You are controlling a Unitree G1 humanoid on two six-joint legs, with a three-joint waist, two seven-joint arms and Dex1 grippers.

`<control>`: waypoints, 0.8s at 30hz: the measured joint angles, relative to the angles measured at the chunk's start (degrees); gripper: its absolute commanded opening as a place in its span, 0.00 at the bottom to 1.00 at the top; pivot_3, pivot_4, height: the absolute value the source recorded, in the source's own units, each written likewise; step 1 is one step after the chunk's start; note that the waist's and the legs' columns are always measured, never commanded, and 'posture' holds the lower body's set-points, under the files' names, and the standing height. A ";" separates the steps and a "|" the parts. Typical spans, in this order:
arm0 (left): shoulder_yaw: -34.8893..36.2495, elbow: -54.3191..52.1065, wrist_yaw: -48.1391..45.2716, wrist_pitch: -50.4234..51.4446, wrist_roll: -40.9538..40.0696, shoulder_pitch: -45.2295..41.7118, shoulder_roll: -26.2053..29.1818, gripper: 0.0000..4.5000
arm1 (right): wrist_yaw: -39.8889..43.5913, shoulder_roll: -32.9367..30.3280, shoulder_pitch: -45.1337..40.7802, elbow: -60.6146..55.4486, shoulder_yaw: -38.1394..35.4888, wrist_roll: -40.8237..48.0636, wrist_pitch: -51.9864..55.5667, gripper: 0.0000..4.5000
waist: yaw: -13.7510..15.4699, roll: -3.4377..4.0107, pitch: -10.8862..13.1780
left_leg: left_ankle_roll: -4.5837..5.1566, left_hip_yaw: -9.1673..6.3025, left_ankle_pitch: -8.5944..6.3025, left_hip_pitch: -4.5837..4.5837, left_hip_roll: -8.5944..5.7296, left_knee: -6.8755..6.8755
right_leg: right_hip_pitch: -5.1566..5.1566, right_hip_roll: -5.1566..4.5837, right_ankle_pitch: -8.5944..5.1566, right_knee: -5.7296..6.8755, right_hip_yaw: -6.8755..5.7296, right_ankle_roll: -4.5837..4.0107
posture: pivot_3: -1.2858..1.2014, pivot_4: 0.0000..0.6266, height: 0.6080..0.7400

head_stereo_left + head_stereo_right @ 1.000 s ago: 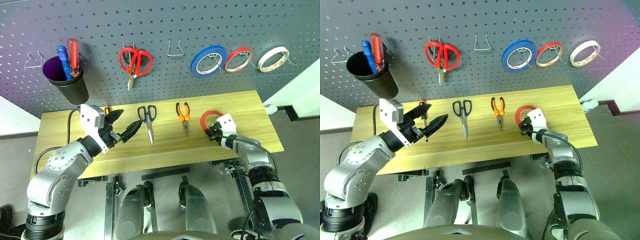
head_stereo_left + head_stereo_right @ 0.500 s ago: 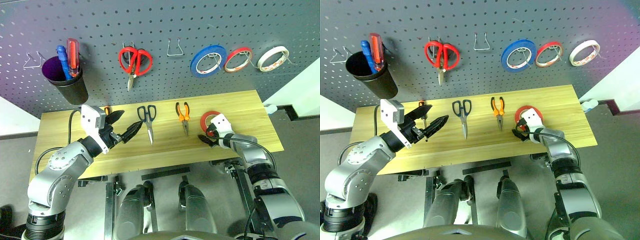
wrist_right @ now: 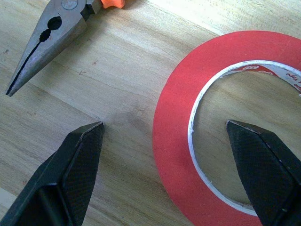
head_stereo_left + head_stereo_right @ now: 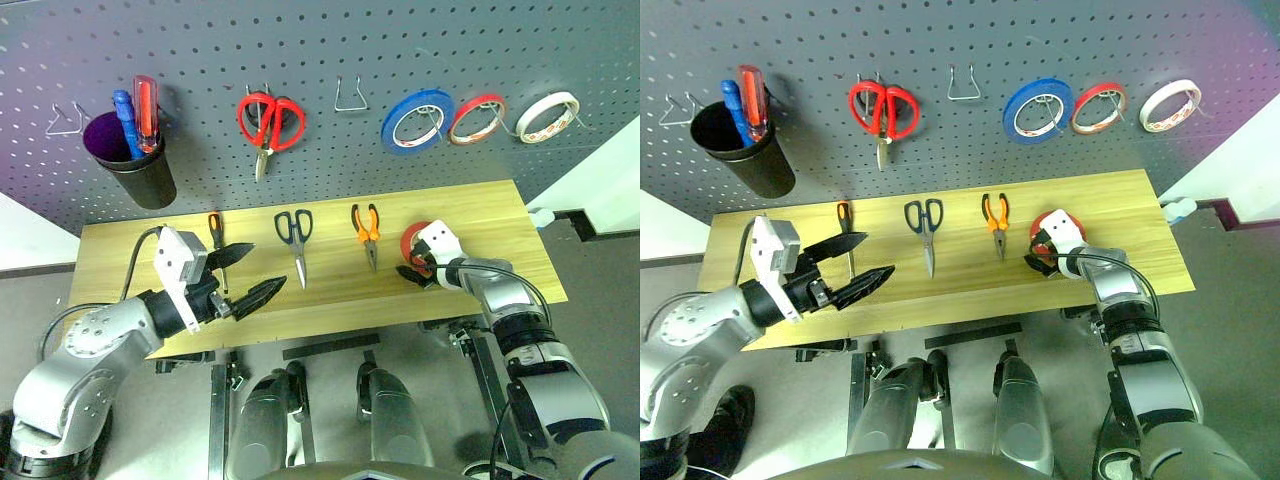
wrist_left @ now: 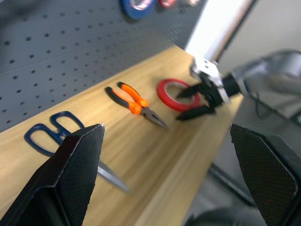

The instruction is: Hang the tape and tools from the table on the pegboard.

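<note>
The pegboard (image 4: 320, 60) carries a cup (image 4: 135, 165) of screwdrivers, red scissors (image 4: 268, 122) and three small tape rolls (image 4: 480, 118), and below it the table (image 4: 330, 300) holds a row of screwdriver (image 4: 216, 240), dark scissors (image 4: 296, 238), pliers (image 4: 367, 230) and the red tape (image 3: 225, 127), which lies flat near the right end. The left gripper (image 4: 245, 278) hangs wide open and empty over the table's front edge, near the screwdriver. The right gripper (image 3: 171, 141) is spread open at the tape, one finger outside the ring and one over its hole, gripping nothing.
</note>
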 measured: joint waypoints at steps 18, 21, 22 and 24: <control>1.39 0.14 -4.13 -0.33 -0.28 0.97 2.62 1.00 | 0.33 0.14 -0.89 0.84 0.53 0.08 0.37 0.16 | -0.02 -0.02 0.01 | 0.00 -0.01 0.00 0.00 -0.01 -0.01 | -0.01 -0.03 0.01 -0.01 0.00 -0.01 | 0.49 0.55 1.00; 1.39 0.23 -4.39 -0.34 -0.21 1.24 2.62 1.00 | 0.38 0.11 -0.90 0.90 0.82 0.04 -0.17 0.16 | -0.05 -0.03 0.02 | 0.00 -0.03 0.00 0.00 0.00 -0.02 | -0.02 -0.03 -0.01 -0.01 0.00 -0.04 | 0.49 0.55 1.00; 1.39 0.24 -4.39 -0.34 -0.22 1.23 2.62 1.00 | 0.39 0.11 -0.88 1.00 0.88 0.02 -0.52 0.16 | -0.08 -0.04 0.02 | 0.00 -0.03 0.00 0.00 0.00 -0.02 | -0.01 -0.03 -0.01 -0.01 0.00 -0.04 | 0.49 0.55 1.00; 1.39 0.24 -4.37 -0.34 -0.24 1.20 2.62 1.00 | 0.42 0.11 -0.87 1.15 0.99 -0.02 -0.99 0.16 | -0.10 -0.04 0.03 | 0.00 -0.03 0.00 0.00 0.00 -0.02 | -0.02 -0.03 0.00 -0.01 0.00 -0.03 | 0.49 0.54 1.00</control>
